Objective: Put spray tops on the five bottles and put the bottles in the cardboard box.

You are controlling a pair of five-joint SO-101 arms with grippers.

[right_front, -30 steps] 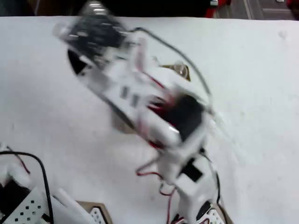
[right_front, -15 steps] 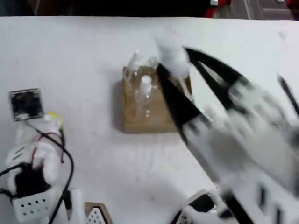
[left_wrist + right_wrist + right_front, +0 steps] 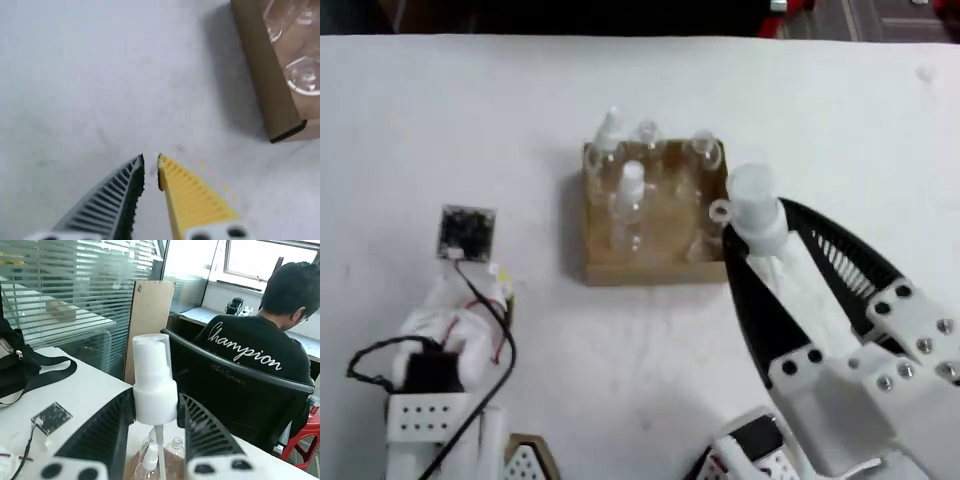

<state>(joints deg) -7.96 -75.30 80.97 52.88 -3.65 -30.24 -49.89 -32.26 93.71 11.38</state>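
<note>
The cardboard box (image 3: 600,262) stands mid-table with several clear bottles in it. Two bottles (image 3: 632,190) wear white spray tops, and others (image 3: 703,147) have bare necks. My right gripper (image 3: 757,226) hangs just off the box's right side, shut on a white spray top (image 3: 753,198) whose thin tube points down. In the right wrist view that spray top (image 3: 154,385) sits upright in the right gripper (image 3: 155,405), above the bottles (image 3: 174,446). My left gripper (image 3: 151,161) is shut and holds nothing, low over bare table to the left of the box (image 3: 262,75).
The left arm (image 3: 440,350) sits at the front left with its small camera board (image 3: 467,232) facing up. White tabletop (image 3: 840,100) lies open around the box. A person sits in a black chair (image 3: 240,390) beyond the table.
The right arm swung from the far left across the box to its right side and now holds the spray top still there. The left arm shifted right, toward the box.
</note>
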